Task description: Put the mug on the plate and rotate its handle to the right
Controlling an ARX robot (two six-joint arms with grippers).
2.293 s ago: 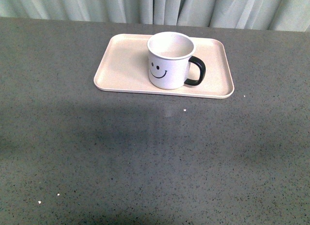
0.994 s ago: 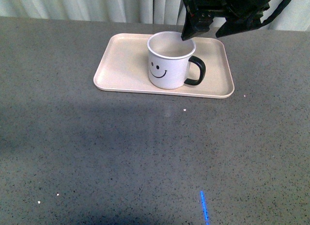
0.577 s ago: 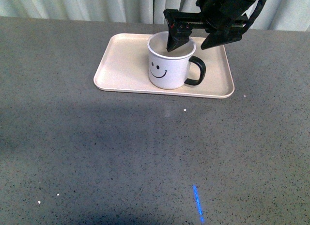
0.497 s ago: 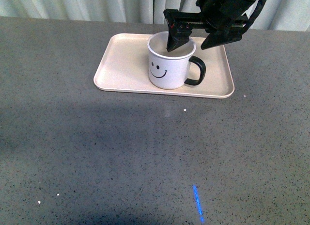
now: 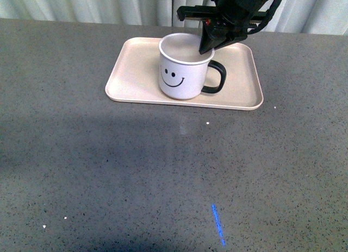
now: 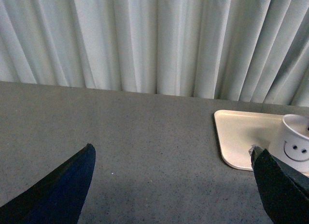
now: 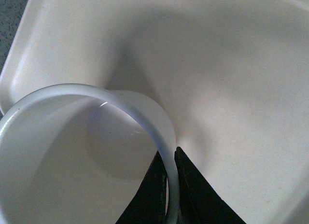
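The right gripper [image 5: 209,44] is pinching the rim of the mug [image 5: 176,75], which is sitting beneath it on the plate [image 5: 133,73]. The handle [image 5: 217,78] is already pointing mostly right (likely turning it fully right, then releasing is remaining). The left gripper [image 6: 172,156] is gaping wide, well apart.

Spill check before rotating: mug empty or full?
Empty. Right wrist view shows the mug bare white inside; the right gripper pinches its rim.

Black robot hardware
Right arm [image 5: 235,6] matte black, a cable [image 5: 275,6] looping beside it; left fingers [image 6: 63,185] are dark, blue-tinged wedges.
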